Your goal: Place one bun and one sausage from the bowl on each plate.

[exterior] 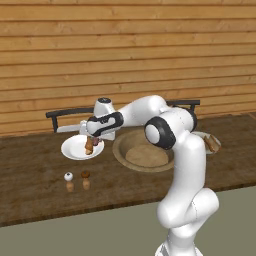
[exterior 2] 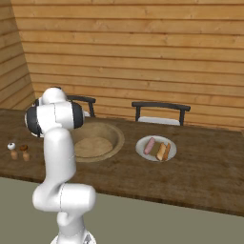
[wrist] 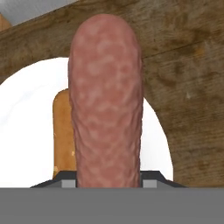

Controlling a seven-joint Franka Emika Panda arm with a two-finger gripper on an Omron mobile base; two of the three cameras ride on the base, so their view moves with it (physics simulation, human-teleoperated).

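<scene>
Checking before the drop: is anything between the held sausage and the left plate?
Nothing visible blocks it. The gripper holds the sausage right above the plate. A bun already lies on that plate beside the sausage's path, and white plate surface shows on both sides.

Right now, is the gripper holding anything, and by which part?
Yes: the gripper holds a reddish-pink sausage by one end, over the round white plate with a tan bun.
</scene>
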